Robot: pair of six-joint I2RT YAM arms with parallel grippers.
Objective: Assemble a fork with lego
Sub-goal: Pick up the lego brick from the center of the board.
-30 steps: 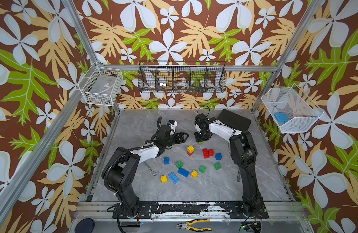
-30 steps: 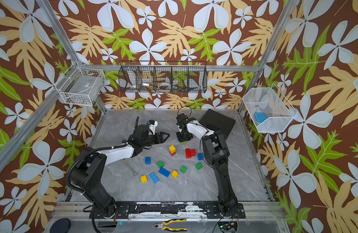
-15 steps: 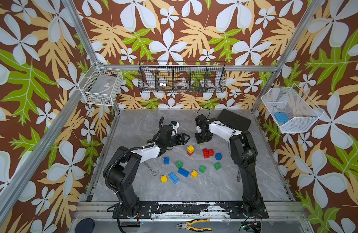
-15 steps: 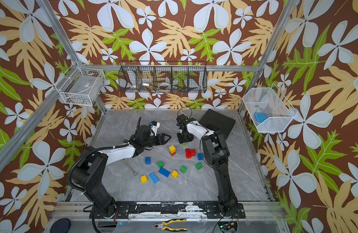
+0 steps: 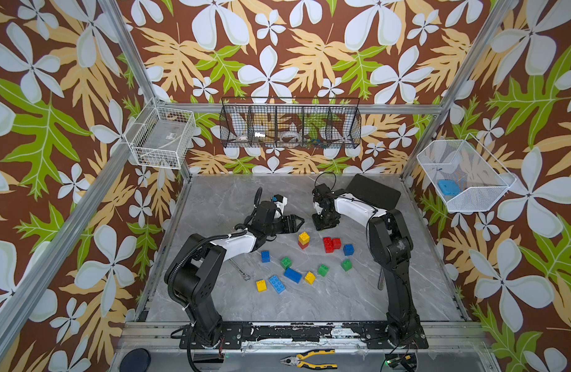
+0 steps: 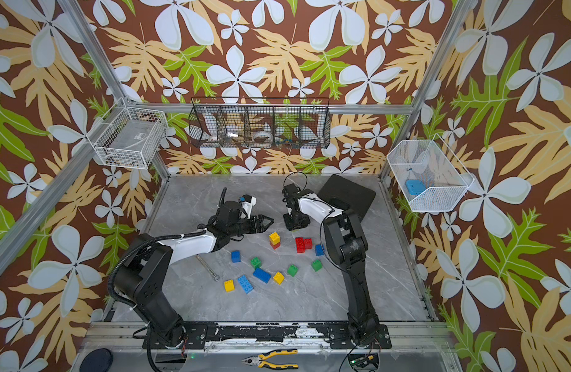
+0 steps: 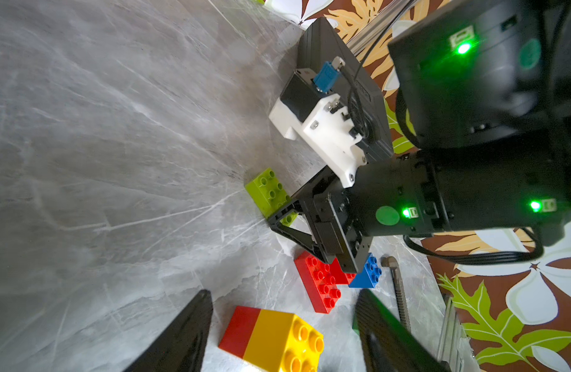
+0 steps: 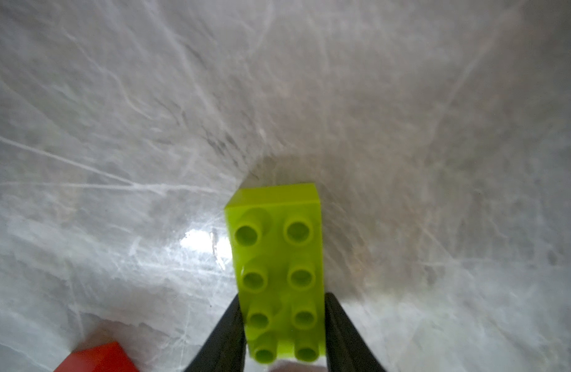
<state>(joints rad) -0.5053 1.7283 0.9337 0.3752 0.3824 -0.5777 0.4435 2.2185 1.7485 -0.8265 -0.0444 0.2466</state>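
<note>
Lego bricks (image 5: 292,275) in red, yellow, blue and green, scattered loose on the grey surface (image 5: 310,306) between the two arms. Long lime-green brick (image 8: 277,257) lying flat there, studs up, pinched at its long sides by the right gripper (image 8: 284,299). Left gripper (image 7: 282,294) spread wide, empty, just beside the yellow-on-red stack (image 7: 271,338).

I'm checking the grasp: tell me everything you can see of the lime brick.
The lime brick is a glossy plastic 2x4 with eight hollow studs facing up. It seems to rest flat on the grey table, clear of the red brick. The right gripper clamps its long sides near one end.
</note>
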